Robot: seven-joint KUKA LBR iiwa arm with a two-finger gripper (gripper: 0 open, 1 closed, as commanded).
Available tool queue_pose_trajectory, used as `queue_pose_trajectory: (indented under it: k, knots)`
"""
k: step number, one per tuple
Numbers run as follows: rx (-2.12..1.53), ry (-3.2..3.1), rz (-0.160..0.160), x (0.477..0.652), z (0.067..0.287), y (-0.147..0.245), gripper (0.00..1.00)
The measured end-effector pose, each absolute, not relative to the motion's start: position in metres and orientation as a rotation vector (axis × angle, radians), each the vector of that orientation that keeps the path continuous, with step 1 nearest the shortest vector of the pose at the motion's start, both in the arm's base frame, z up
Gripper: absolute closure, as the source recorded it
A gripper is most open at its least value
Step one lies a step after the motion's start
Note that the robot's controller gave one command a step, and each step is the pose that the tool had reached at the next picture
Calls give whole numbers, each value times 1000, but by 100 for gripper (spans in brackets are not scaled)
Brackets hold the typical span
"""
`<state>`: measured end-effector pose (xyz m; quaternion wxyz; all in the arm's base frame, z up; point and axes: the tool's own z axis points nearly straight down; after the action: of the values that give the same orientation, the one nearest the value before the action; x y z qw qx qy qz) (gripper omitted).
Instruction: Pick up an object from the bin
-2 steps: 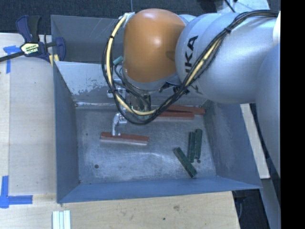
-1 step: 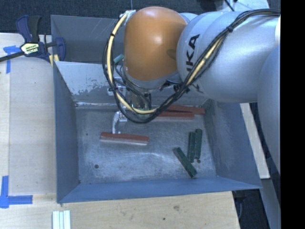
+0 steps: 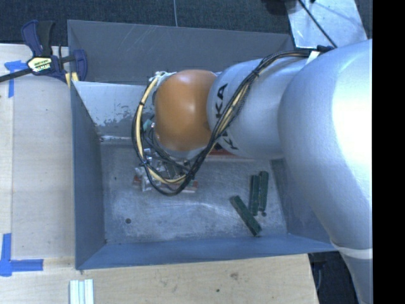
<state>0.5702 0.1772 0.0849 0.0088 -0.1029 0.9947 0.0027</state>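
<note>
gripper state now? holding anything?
Gripper: cannot tell whether it is open, closed or holding anything.

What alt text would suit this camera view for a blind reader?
A silver robot arm reaches from the right into a grey metal bin, its hand down near the floor, left of middle. A few dark green strips lie apart from it, lower right.

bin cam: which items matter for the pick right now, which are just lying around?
In play: gripper, down at the bin's left-middle floor; small reddish thing partly hidden beneath it.
Lying about: pair of dark green bars side by side at right; third dark green bar slanted below them.
</note>
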Motion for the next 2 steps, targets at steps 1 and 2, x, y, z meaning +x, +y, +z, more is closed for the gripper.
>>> queue_pose_trajectory:
  k: [1, 2]
  knots:
    - [-320, 3108, 9, 570, 85, 177, 100]
    - [-340, 3123, 0, 564, 129, 175, 100]
